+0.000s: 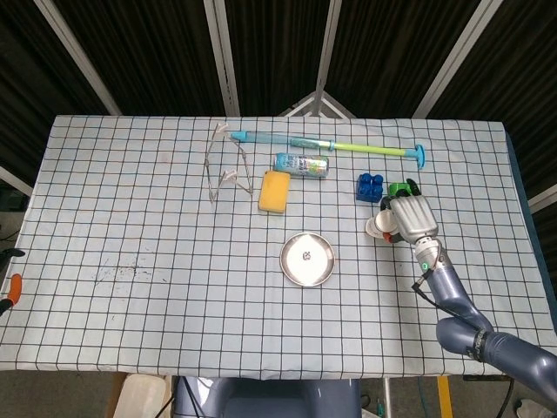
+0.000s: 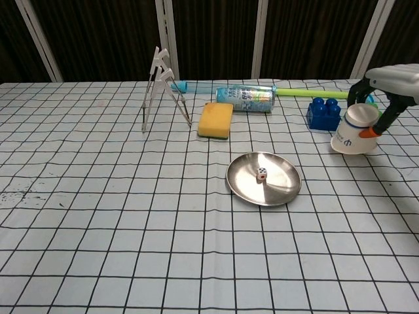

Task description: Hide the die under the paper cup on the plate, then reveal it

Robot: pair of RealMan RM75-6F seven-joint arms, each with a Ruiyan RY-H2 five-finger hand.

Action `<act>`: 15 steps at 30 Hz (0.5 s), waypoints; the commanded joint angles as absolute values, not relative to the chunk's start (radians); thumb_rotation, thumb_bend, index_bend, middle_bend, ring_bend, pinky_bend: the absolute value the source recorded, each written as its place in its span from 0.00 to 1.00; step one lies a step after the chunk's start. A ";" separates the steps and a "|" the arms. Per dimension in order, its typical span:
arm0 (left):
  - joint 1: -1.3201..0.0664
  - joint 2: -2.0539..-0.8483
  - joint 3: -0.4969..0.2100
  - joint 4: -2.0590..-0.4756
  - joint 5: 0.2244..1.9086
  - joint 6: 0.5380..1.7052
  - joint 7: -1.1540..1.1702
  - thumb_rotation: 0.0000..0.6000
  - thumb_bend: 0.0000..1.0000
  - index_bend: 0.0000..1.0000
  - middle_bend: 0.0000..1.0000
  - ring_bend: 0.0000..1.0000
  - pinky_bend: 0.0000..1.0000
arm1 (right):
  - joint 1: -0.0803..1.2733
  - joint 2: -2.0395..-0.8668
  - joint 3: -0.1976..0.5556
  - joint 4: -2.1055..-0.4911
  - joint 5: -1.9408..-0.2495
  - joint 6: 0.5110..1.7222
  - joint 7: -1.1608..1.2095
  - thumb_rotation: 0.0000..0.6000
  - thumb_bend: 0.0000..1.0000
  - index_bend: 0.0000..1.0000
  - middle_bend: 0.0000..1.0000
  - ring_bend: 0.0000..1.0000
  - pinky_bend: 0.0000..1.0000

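Checked cloth covers the bench; on the plate (image 2: 264, 188) lies the die (image 2: 261, 174), uncovered. Well right of the plate, my right hand (image 1: 411, 216) grips the cup (image 2: 353, 129); I should set it down gently, mouth down.

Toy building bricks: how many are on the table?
2. The blue brick lies right of the can; the green brick sits just right of it, partly hidden behind the right hand holding the paper cup.
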State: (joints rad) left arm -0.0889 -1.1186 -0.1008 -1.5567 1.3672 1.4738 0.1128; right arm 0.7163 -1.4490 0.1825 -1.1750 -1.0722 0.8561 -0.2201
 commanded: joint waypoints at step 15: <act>-0.093 -1.122 -0.102 -1.555 1.359 1.466 0.122 1.00 0.70 0.33 0.00 0.00 0.12 | 0.701 -1.477 0.171 -1.103 -1.090 0.825 -0.166 1.00 0.11 0.24 0.20 0.09 0.00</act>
State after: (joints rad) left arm -0.0927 -1.1218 -0.1027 -1.5549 1.3591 1.4662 0.1217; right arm 0.7027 -1.4807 0.1687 -1.0992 -1.0945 0.8275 -0.1614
